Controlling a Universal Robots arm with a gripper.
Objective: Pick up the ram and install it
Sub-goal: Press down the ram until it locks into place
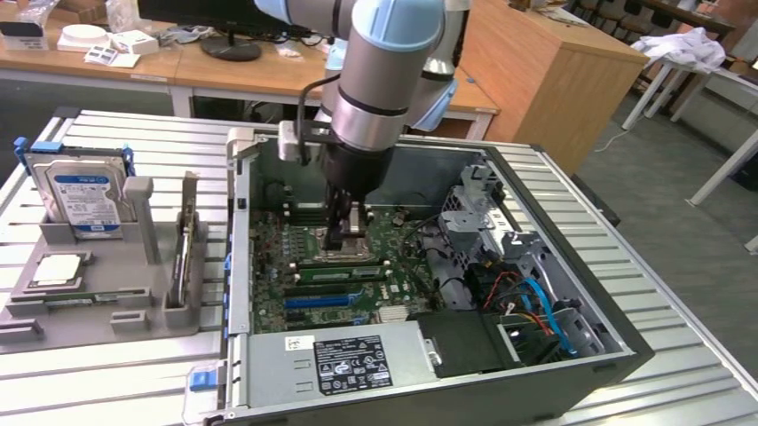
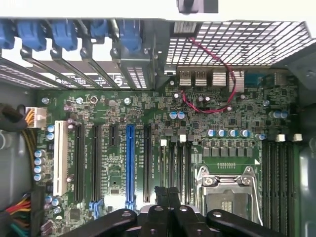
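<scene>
The exterior view looked down from high and a bit far at the open computer case (image 1: 616, 355), while the wrist view looked close down at the same green board (image 2: 232, 128) inside.

Open case top (image 1: 391, 146), drive cage (image 1: 480, 209) alongside

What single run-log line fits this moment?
gripper: shut, empty | position: inside PC case, above motherboard | ram: not held

Gripper (image 1: 351, 238) hides motherboard (image 1: 311, 266) beneath; power supply label (image 1: 351, 363) text too small to read
</scene>
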